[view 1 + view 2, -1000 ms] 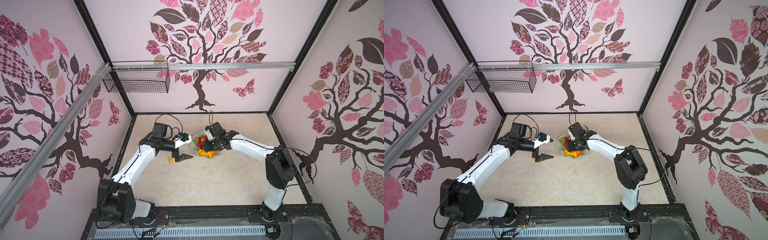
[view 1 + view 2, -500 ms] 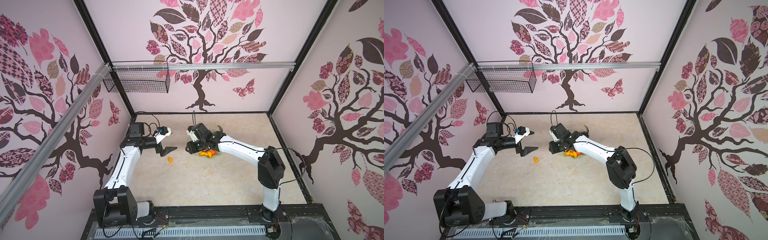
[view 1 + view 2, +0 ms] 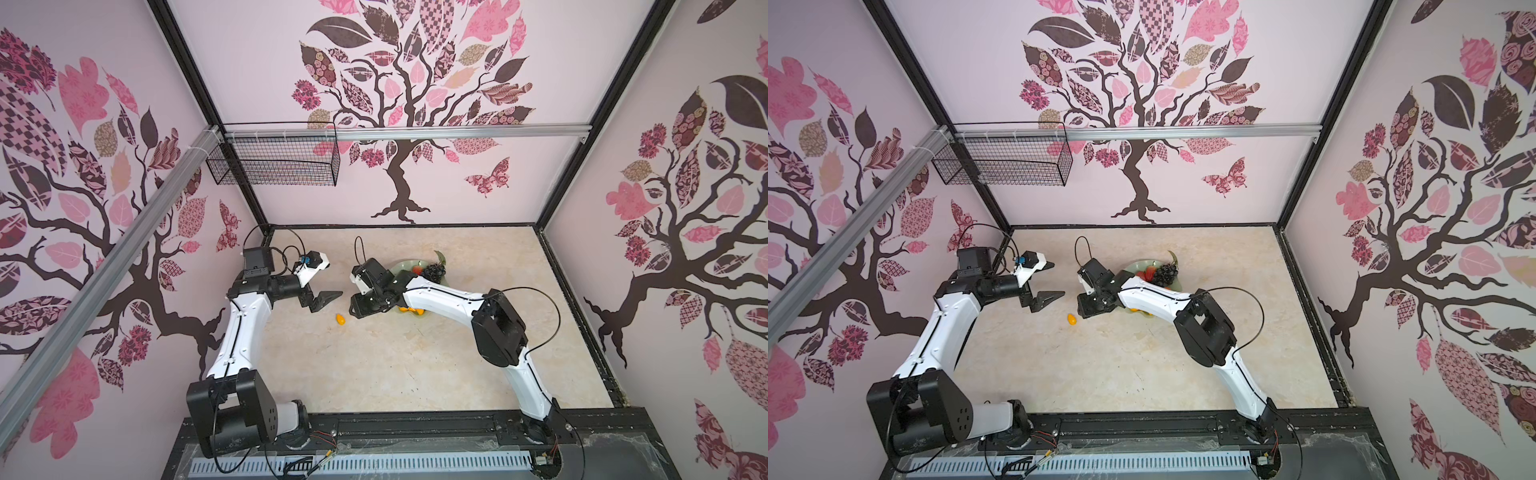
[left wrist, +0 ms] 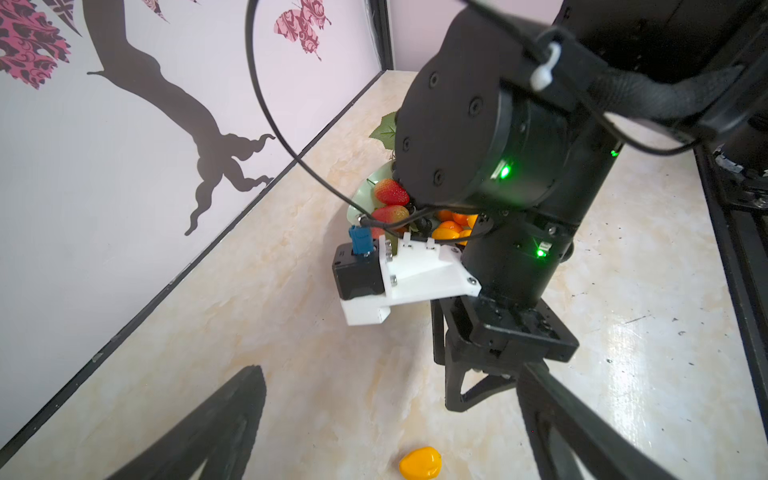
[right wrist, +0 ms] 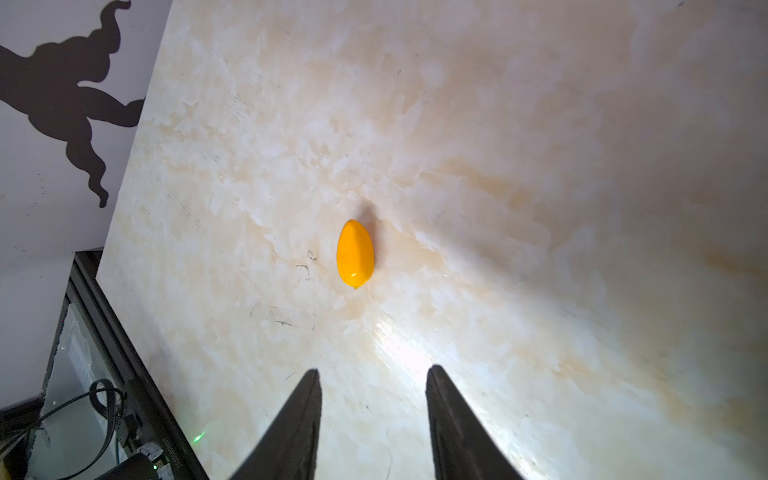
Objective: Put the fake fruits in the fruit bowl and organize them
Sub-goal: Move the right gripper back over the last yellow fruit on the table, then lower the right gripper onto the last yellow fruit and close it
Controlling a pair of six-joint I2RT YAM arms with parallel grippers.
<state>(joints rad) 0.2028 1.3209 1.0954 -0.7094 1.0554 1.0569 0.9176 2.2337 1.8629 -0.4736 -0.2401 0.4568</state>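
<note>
One yellow-orange kumquat [image 3: 340,319] [image 3: 1072,319] [image 5: 355,253] [image 4: 419,462] lies alone on the marble floor, left of the fruit bowl [image 3: 405,265] [image 3: 1142,264] [image 4: 360,195]. The bowl holds strawberries [image 4: 390,192], tangerines [image 4: 451,226] and the dark grape bunch [image 3: 434,270] [image 3: 1165,272]; my right arm covers part of it. My right gripper [image 3: 356,311] [image 3: 1086,311] [image 5: 372,370] points down just right of the kumquat, open and empty. My left gripper [image 3: 332,280] [image 3: 1054,280] [image 4: 395,374] is open wide and empty, above and left of the kumquat.
A black wire basket [image 3: 274,160] [image 3: 1000,160] hangs on the rail at the back left corner. Patterned walls close the floor on three sides, and a black base rail [image 3: 415,424] runs along the front. The two grippers face each other a short gap apart.
My right gripper has swung left from over the bowl to beside the kumquat, its jaws slightly wider. My left arm has drawn back left, away from the bowl.
</note>
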